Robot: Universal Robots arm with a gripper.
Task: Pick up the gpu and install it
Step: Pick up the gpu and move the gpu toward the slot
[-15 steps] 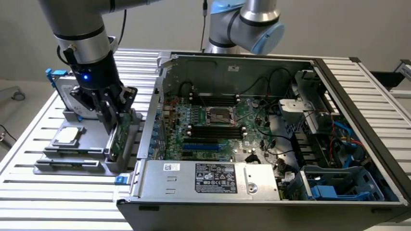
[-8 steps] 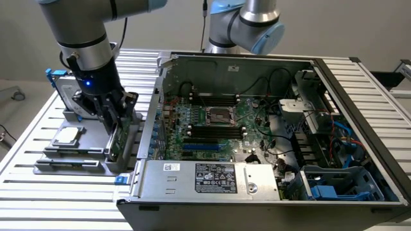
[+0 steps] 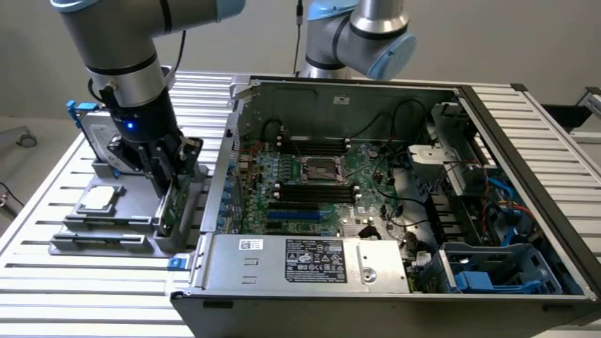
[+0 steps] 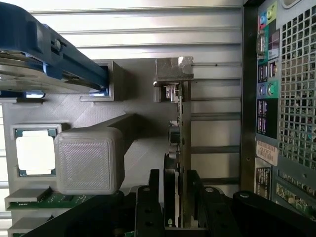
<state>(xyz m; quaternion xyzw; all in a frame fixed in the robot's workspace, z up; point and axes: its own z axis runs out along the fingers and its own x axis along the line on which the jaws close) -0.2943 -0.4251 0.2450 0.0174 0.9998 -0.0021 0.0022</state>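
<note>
Hand (image 4: 173,190) part open, astride the gpu (image 4: 180,128) upright on edge in the grey holder (image 4: 138,81) beside the computer case (image 4: 289,74).

In the exterior view the arm (image 3: 117,49) is cut off by the top edge. Its fingers (image 3: 162,169) cover most of the gpu (image 3: 172,209), leaving you just a green strip. The hard drive (image 3: 94,130) sits half hidden behind the arm. In the wrist view the fingers run off the picture's edge, and you cannot tell whether they touch the gpu. The label (image 3: 317,260) has print too small to read.
</note>
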